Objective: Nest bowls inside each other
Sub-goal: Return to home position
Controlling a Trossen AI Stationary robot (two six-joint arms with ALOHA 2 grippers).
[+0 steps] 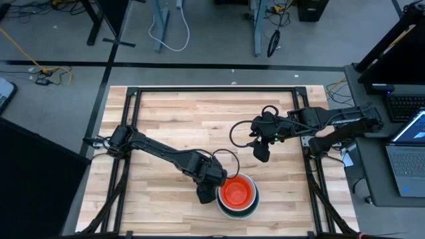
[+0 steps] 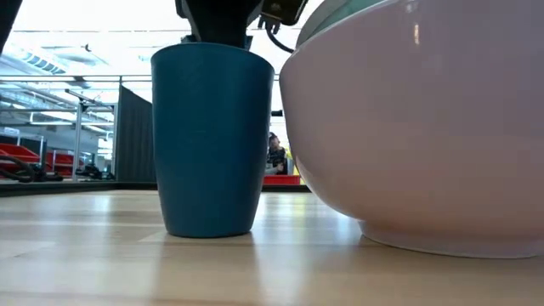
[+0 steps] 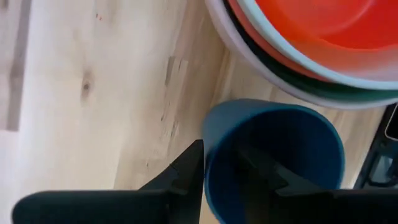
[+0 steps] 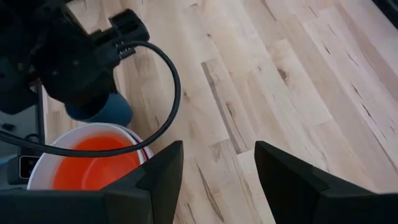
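Straddles the rim of the dark blue cup (image 2: 212,140), upright on the worktop (image 1: 172,113) just beside the nested bowls (image 1: 238,194), with left end effector (image 3: 221,155) parted, gripping nothing, likely to lift off cleanly; holds right end effector (image 4: 219,146) open, empty, mid-worktop.

From above, the left gripper (image 1: 206,193) hides the tall dark blue plastic cup (image 3: 292,137), which the left wrist view crops. The large pink round bowl (image 2: 425,153) overruns the low view; bowls under the small orange bowl (image 1: 238,192) show rims only.

Cup (image 2: 212,140) just left of nested bowls (image 2: 425,144)
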